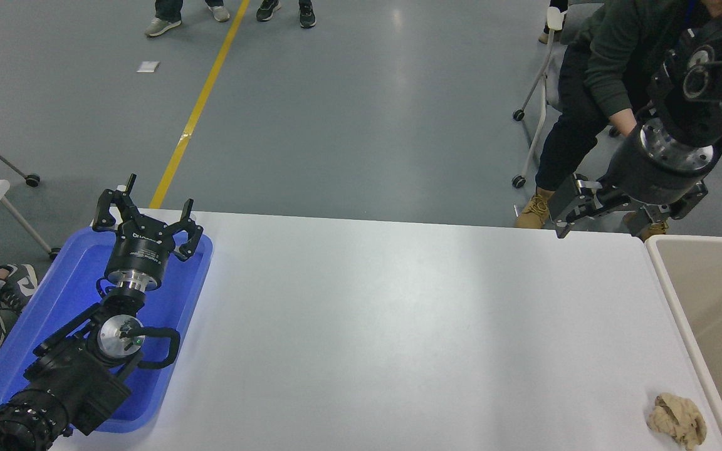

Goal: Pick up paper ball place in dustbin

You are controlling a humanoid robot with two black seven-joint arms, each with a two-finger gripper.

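The paper ball (677,419), a crumpled tan wad, lies on the white table (398,326) at its near right corner, close beside the dustbin. The dustbin (674,294) is a beige bin with a cream rim at the table's right end, cut off by the picture's edge. My right gripper (615,216) hangs high over the table's far right corner, well behind the ball, open and holding nothing. My left arm is parked at the lower left, its gripper (148,213) open above the blue tray.
A shallow blue tray (54,294) sits at the table's left end under the left arm. A person (593,81) in a dark green top bends over just beyond the far right corner, near the right arm. A wheeled chair frame (533,113) stands there too.
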